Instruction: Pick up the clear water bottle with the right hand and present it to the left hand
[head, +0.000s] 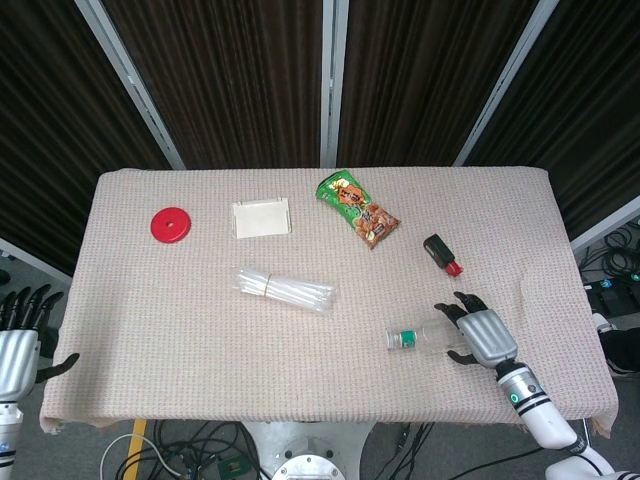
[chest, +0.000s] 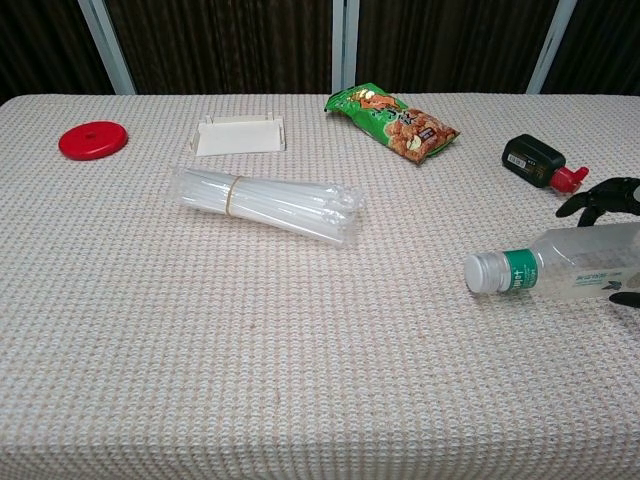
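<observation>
Over the lying clear water bottle, right hand fingers spread apart, holding nothing.

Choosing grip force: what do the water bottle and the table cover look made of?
Water bottle: clear, glossy thin plastic, probably; the cloth shows through it, and the cap is ribbed and white. Table cover: matte beige woven fabric with a waffle texture.

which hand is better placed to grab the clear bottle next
Right. The right hand is over the clear plastic water bottle, its fingers spread either side of it. The left hand sits off the left table edge.
</observation>
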